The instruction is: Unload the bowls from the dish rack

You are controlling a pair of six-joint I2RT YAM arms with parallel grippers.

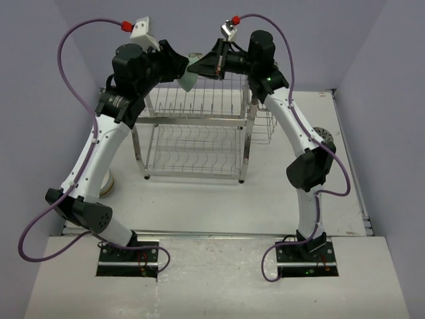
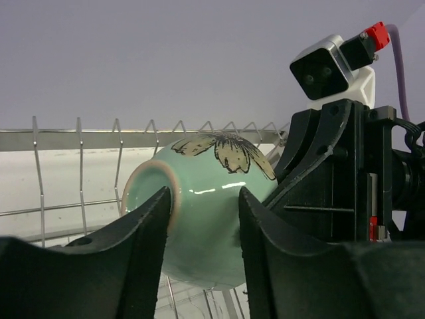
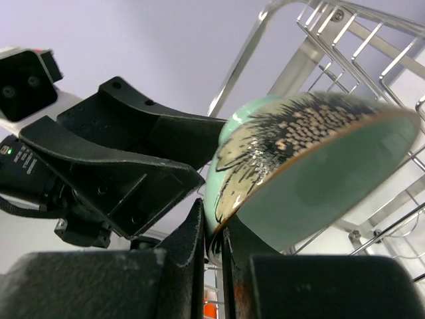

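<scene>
We see the dish rack [image 1: 192, 139] filling the middle of the table [image 1: 199, 206], its side basket [image 1: 264, 123] jutting out at 3 o'clock. Bare tabletop lies free at the rack's 6 o'clock. At 12 o'clock, above its top rim, the left gripper [image 2: 202, 199], right gripper [image 3: 212, 226] and mint-green bowl [image 3: 319, 173] crowd together.

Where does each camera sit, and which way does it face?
Top external: above and behind, looking down on the dish rack; both arms show.
Left wrist: on the left arm, facing the green bowl past the left fingers.
Right wrist: on the right arm, looking at the right fingers pinching its rim.
Both wrist views share the bowl.
</scene>
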